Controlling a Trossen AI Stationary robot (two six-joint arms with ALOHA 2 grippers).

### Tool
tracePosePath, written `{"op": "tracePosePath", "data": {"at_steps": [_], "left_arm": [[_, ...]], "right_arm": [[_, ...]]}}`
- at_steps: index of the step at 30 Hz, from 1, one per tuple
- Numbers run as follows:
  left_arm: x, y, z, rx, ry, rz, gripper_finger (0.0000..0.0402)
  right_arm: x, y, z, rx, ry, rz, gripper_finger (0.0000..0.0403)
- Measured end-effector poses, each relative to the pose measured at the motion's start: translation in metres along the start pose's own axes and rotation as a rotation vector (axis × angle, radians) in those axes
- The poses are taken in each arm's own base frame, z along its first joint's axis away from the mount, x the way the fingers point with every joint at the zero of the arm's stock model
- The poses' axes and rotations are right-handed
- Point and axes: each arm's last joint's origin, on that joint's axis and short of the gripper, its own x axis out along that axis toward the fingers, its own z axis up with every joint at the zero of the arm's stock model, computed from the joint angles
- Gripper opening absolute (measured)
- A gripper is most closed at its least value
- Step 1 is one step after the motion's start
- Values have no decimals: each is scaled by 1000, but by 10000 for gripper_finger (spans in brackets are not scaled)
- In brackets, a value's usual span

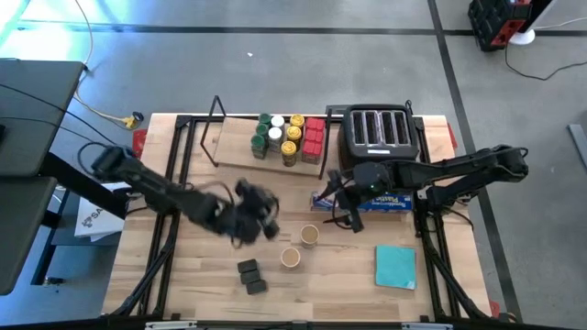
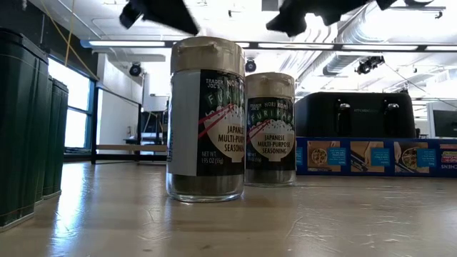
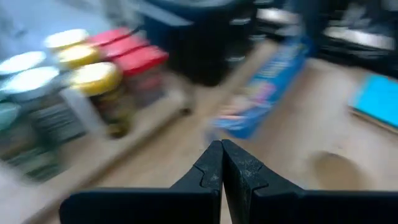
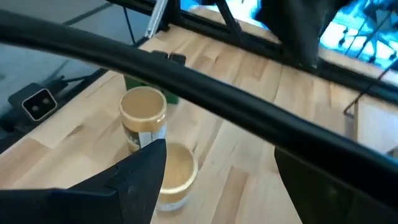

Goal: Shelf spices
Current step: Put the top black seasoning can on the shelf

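Bench [image 1: 202, 275]: pale wood planks, standing on a grey floor [image 1: 275, 64] crossed by dark tape lines; a yellow-ended cable [image 1: 124, 117] lies on the floor off the bench's far-left corner. Beyond the bench, the low view shows a white ceiling with long strip lights [image 2: 128, 44] and exposed ducting [image 2: 357, 32]. Bright windows [image 2: 75, 107] along the left wall.

Two furikake jars right in front of you on the wooden table [image 2: 300, 221].

The nearer jar [image 2: 206, 121] stands upright with a tan lid, and the second jar [image 2: 270, 132] stands just behind it to the right. At your left edge sit dark green tins [image 2: 25, 121]. Farther back you've got the black toaster [image 2: 355, 114] behind the long blue box [image 2: 375, 157]. Dark arm parts [image 2: 161, 13] hang overhead.
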Motion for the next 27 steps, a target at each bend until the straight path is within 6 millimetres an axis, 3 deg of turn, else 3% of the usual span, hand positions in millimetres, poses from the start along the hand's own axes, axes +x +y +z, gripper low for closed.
{"op": "tracePosePath", "data": {"at_steps": [5, 11, 17, 23, 27], "left_arm": [[-9, -56, -26, 74, -34, -183, 0], [-23, -93, -15, 100, 30, -281, 0], [-17, -95, -8, -55, 82, -307, 38], [-18, -94, -16, -110, 253, -382, 141], [-18, -82, -32, -160, 548, -339, 217]], "right_arm": [[2, 9, -1, 42, 41, -19, 296], [4, 24, 1, 1, 76, -62, 296], [5, 29, 0, -27, 99, -74, 296], [4, 28, -1, -49, 113, -64, 296], [4, 26, -2, -42, 111, -46, 296]]}}
